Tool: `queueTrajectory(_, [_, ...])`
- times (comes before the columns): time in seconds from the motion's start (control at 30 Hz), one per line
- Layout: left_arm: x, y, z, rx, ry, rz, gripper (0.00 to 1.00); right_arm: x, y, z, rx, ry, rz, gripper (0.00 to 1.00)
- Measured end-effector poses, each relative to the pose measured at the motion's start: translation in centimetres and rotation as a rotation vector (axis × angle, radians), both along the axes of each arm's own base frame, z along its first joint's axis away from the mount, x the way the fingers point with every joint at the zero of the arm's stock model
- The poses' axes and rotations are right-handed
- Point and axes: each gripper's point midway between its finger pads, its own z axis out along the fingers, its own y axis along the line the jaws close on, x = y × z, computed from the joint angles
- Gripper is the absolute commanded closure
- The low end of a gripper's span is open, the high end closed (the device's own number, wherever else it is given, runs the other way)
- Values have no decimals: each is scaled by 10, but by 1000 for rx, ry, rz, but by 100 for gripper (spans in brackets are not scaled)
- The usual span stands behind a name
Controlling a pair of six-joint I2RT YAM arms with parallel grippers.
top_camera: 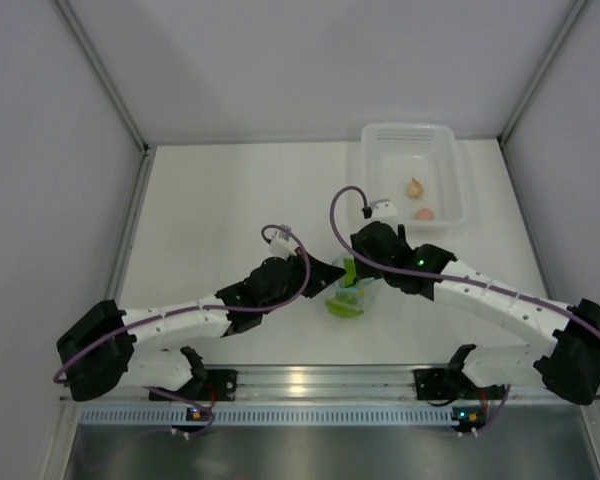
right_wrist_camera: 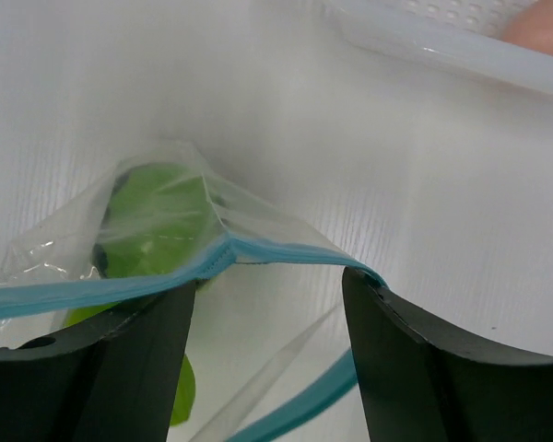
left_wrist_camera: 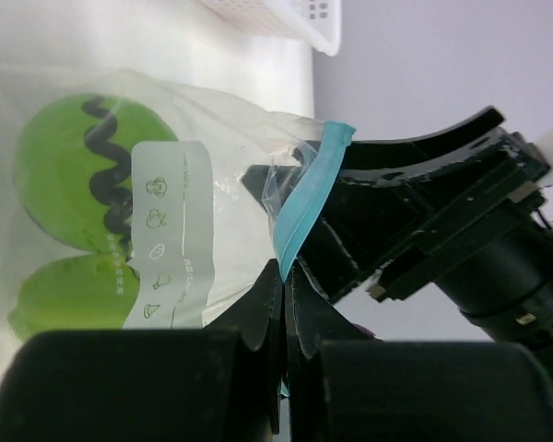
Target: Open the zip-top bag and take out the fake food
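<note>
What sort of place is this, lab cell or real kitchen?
Probably a lab robot cell: bare white walls boxing in a white table, a left arm and right arm bolted to an aluminium rail, and toy food in a zip-top bag.

White label panel (left_wrist_camera: 170,235) on zip-top bag (left_wrist_camera: 240,157), just left of left fingers (left_wrist_camera: 253,322): column of small grey pictograms, tiny print alongside too small to read. No readable word or number.

Clear zip-top bag (left_wrist_camera: 230,138), light blue zip strip (left_wrist_camera: 304,198); green ball (left_wrist_camera: 55,166), dark zigzag
</note>
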Motion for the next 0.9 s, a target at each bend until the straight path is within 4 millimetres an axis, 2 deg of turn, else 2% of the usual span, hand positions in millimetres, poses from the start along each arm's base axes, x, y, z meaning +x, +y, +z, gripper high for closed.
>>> queueTrajectory(0.1, [2,8,-21,40,21,33,100,-3,4,-11,-51,39,24,34])
queueTrajectory(0.23, [3,13,-51,101,56,52,100,-14,7,-37,-148,111,66,35])
queueTrajectory(0.33, [4,16,-64,131,70,63,100,-23,16,-49,-179,142,115,35])
queueTrajectory(0.57, [4,26,-80,167,80,93,100,-28,56,-49,-67,100,214,36])
queueTrajectory(0.9, [13,38,-89,200,70,152,100,-9,82,-57,0,14,233,35])
